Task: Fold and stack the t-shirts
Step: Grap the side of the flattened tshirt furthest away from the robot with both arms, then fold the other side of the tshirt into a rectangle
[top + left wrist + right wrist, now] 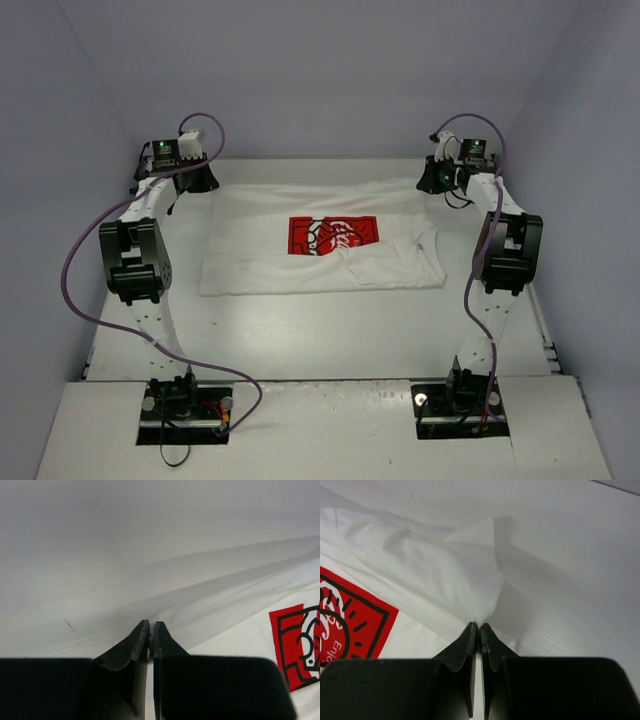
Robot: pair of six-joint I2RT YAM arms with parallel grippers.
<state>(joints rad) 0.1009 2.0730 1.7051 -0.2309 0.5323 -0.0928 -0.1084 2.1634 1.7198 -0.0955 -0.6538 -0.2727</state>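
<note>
The white t-shirt [270, 250] lies spread on the table between the two arms, its red square print [335, 236] facing up. A flap of cloth is folded over its right part, below the print. My left gripper [205, 180] is at the shirt's far left corner, and in the left wrist view [151, 625] it is shut with a thin bit of white cloth between its tips. My right gripper [432, 183] is at the far right corner. In the right wrist view [479, 626] it is shut on the shirt [445, 575], which rises in a pinched peak.
The white table [320, 330] has grey walls on three sides. A raised white board [320, 420] at the near edge carries both arm bases. Purple cables loop from each arm.
</note>
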